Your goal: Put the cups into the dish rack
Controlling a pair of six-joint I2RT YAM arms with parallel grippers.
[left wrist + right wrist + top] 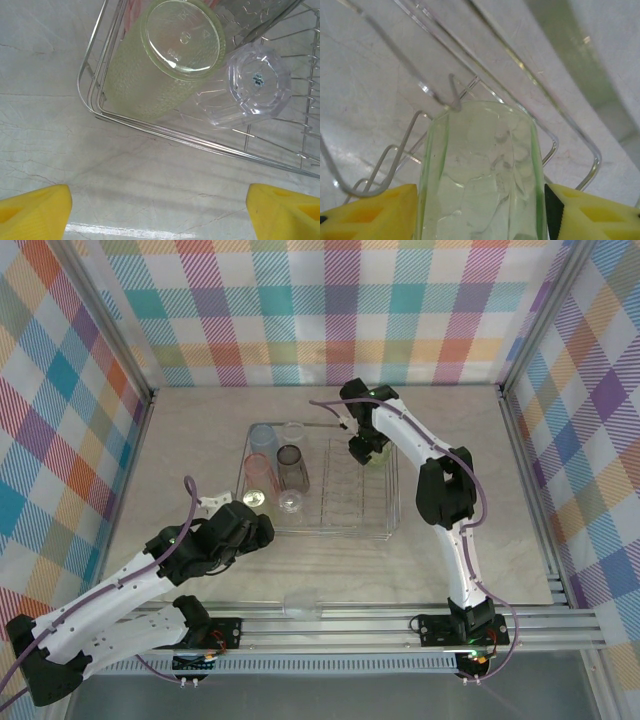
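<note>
Left arm reaches low from the near-left corner; left gripper hangs over bare table just outside the dish rack's near-left corner, jaws wide, holding nothing. Right arm is folded back over the rack's far right; right gripper has its jaws against both sides of the green cup, whose long axis runs along the fingers. One dish rack, mid-table. Six cups stand in its left half; the yellow-green cup and a clear cup are base-up. One more clear tumbler lies on the near rail.

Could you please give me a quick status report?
Left end effector open, empty, by dish rack. Right end effector gripping green cup at rack corner. Nothing blocking.
</note>
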